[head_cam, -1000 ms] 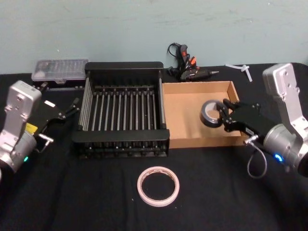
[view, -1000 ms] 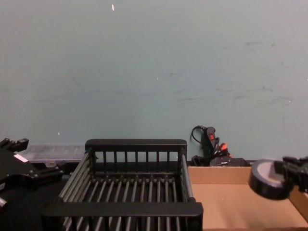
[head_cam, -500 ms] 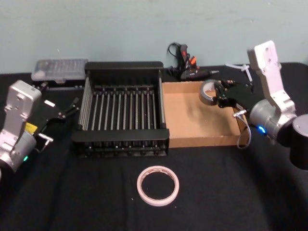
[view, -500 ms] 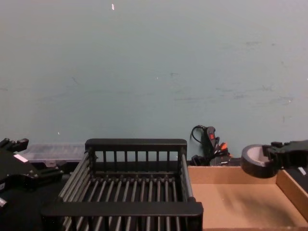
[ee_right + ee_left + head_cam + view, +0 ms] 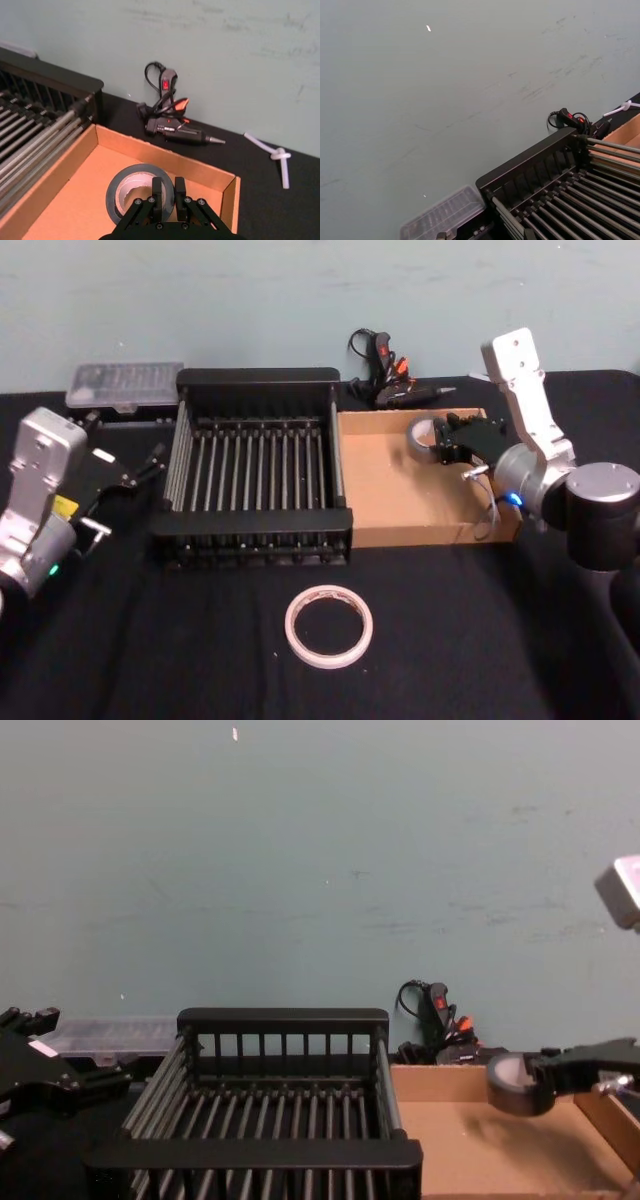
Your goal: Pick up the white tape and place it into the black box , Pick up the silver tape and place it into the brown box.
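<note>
The right gripper (image 5: 164, 189) has its fingers pinched on the wall of the silver tape (image 5: 134, 192), one finger inside the pale core and one against the grey outer face. In the head view this gripper (image 5: 447, 447) reaches in from the right over the far right part of the brown box (image 5: 400, 510), with the silver tape (image 5: 421, 436) at its tip. From the chest view the roll (image 5: 510, 1084) hangs clear above the cardboard floor of the brown box (image 5: 470, 1150), a soft shadow lying on the floor beneath it.

Just left of the brown box, touching or nearly touching it, stands the black box (image 5: 255, 468), its barred floor bare. The white tape (image 5: 328, 626) lies flat on the black table (image 5: 150, 650) in front of the two boxes, well apart from both grippers.

The left gripper (image 5: 150, 462) sits parked to the left of the black box, its thin fingers spread wide and holding nothing.

Behind the brown box, against the pale green wall (image 5: 250, 290), lies a black glue gun (image 5: 385, 375) with orange parts and a coiled cord. A clear plastic case (image 5: 125, 385) rests at the far left of the table, behind the black box's left corner, and a small white plastic piece (image 5: 275, 157) lies on the cloth to the right of the glue gun.
</note>
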### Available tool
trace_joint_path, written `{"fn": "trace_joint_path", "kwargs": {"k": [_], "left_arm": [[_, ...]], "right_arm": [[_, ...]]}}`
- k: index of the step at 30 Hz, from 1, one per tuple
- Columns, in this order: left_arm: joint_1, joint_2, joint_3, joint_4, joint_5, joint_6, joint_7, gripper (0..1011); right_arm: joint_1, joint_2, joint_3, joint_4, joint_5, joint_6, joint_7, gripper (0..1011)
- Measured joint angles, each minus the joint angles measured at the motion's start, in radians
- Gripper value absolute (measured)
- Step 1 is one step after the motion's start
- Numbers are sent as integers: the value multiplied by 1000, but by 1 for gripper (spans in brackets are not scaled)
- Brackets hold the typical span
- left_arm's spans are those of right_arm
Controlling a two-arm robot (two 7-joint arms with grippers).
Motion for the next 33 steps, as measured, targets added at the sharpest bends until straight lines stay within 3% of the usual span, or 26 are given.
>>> {"fn": "trace_joint_path", "kwargs": {"k": [8, 21, 33], "left_arm": [[0, 0, 0, 0, 0, 0, 0, 1001], [0, 0, 0, 0, 0, 0, 0, 1001], [0, 0, 0, 0, 0, 0, 0, 1001]], "right_arm": [[21, -19, 5, 57, -20, 0, 7, 156], [19, -17, 6, 52, -18, 1, 7, 172], [18, -16, 6, 50, -15, 1, 7, 548]]}}
